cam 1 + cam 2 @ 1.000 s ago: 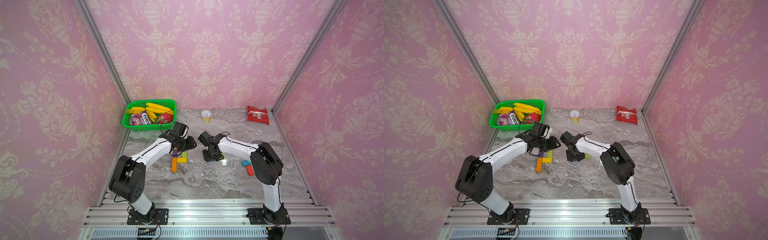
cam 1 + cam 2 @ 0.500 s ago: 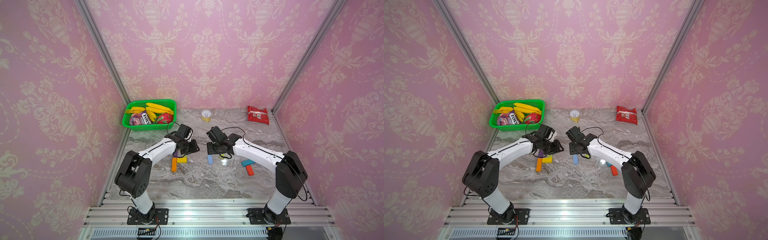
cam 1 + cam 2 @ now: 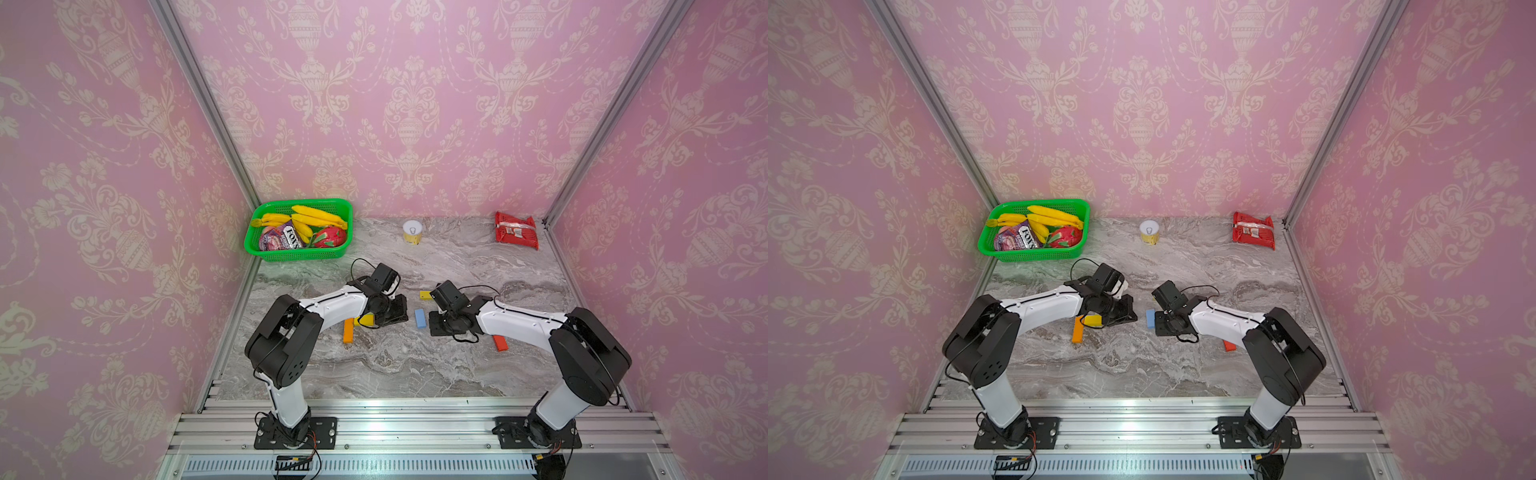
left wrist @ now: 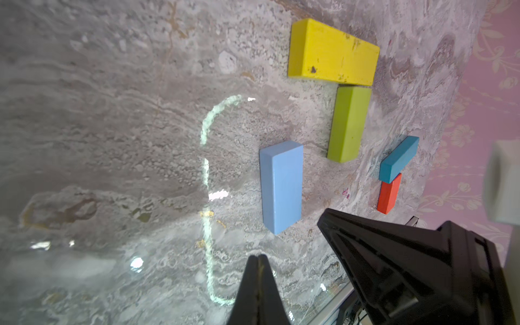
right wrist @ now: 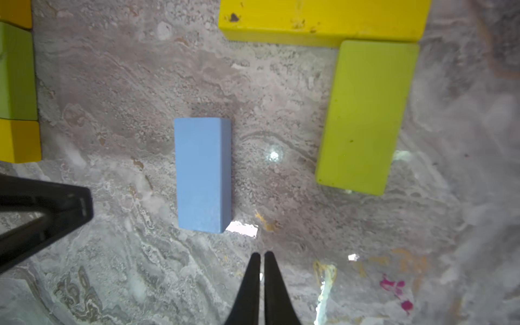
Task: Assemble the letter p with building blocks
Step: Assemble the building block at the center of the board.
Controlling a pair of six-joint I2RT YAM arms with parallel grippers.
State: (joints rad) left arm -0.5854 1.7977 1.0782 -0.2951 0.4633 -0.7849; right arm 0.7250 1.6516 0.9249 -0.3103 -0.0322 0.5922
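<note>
As light blue block [image 5: 202,174] lies flat at worktop [image 3: 395,365] middle, we see left gripper [image 4: 258,257] and right gripper [image 5: 261,254] near it, one each side, jaws closed, holding nothing.

Leaving bare marble [image 5: 281,98] lane open between light blue block [image 5: 202,174] and lime green block [image 5: 363,118]; closing one end with yellow block [image 5: 323,19]; crowding blue's other side with left gripper [image 5: 84,206].

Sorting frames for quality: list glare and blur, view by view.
Left wrist view: a curved bright reflection streaks the marble tabletop, blurred white shape at the edge. Right wrist view: glare patches by the light blue block. Both top views: even light, sharp.
</note>
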